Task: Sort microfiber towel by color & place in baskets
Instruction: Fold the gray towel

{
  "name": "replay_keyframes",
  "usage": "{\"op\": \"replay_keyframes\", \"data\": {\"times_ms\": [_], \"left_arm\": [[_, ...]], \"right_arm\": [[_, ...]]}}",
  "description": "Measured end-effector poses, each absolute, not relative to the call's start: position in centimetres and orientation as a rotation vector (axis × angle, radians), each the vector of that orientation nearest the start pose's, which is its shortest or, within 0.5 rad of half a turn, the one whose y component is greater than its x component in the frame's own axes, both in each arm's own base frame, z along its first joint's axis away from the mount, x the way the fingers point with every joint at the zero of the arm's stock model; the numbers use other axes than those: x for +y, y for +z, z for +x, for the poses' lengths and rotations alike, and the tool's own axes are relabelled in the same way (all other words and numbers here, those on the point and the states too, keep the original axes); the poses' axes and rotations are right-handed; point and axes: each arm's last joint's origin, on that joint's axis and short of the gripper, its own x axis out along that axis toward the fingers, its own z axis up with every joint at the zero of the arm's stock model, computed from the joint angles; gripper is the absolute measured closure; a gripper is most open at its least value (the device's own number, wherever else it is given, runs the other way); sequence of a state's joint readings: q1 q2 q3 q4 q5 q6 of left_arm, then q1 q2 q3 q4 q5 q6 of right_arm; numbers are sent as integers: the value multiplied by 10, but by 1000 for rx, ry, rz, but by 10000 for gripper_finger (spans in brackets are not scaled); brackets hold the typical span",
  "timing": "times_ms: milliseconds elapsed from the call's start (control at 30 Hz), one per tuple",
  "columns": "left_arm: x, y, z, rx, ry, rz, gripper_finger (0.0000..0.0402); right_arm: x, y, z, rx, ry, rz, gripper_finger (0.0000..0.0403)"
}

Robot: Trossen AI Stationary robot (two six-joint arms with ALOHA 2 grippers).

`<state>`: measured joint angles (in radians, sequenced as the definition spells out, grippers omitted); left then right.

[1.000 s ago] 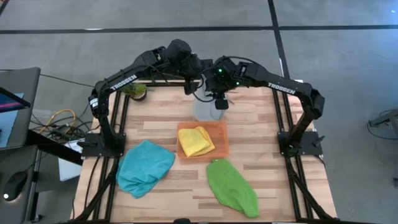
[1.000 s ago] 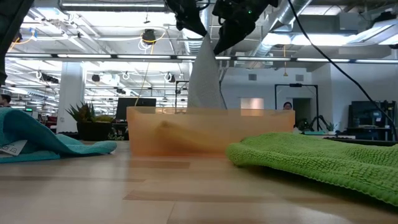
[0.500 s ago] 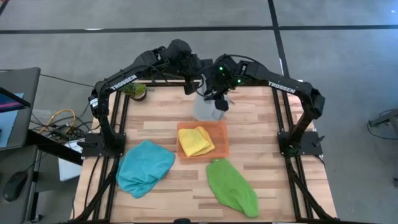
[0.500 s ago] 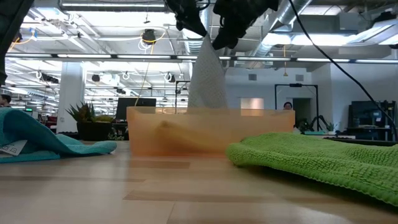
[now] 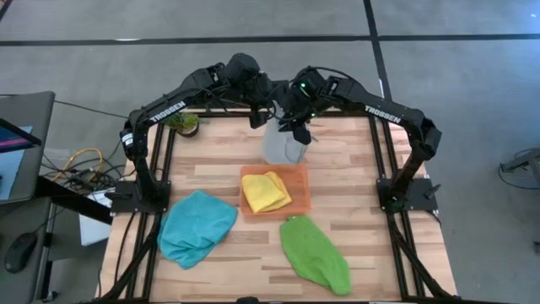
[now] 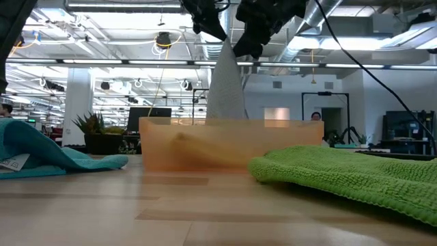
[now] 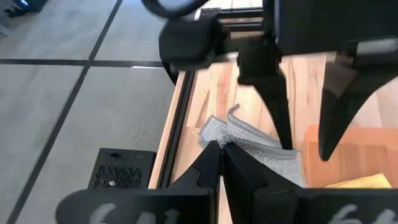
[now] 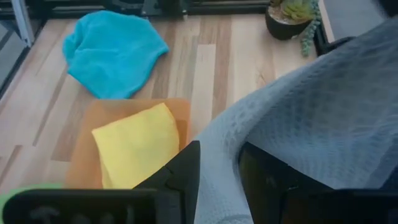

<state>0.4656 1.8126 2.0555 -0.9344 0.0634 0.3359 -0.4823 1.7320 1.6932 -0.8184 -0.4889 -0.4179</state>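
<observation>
Holding the grey waffle-weave towel (image 5: 281, 147) above the desk's (image 5: 354, 169) far edge: left tool (image 5: 263, 116) pinches it shut, right tool (image 5: 297, 128) half-open astride it. Risk: uneven release drops it beside the shallow orange tray (image 5: 299, 179).

arms: two, matte black, jointed tubular links | markings: white TROSSEN lettering on each long link | lights: small green LEDs near right wrist | fingers (image 7: 273, 106): slim, dark, tapering | cables: black, looping over the wrists
</observation>
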Motion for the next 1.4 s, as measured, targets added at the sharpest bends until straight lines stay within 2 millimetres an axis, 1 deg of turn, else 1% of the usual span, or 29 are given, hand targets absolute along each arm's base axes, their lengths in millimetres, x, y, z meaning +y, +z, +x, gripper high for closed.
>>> {"op": "replay_keyframes", "data": {"times_ms": [133,267,367,767,1000,1233,1400], "left_arm": [[169,415,341,727,268,136,401],[169,416,341,727,276,135,401],[169,421,335,724,304,143,401],[158,460,300,603,374,167,401],[150,478,283,549,449,179,401],[146,489,275,480,468,176,401],[146,490,274,475,471,169,401]], "right_arm": [[-161,330,345,777,154,4,271],[-163,322,347,810,169,2,272],[-162,322,347,812,171,-21,272],[-161,322,349,805,176,-67,272],[-162,322,348,805,176,-68,274],[-161,323,349,799,181,-79,290],[-160,323,349,799,181,-79,306]]}}
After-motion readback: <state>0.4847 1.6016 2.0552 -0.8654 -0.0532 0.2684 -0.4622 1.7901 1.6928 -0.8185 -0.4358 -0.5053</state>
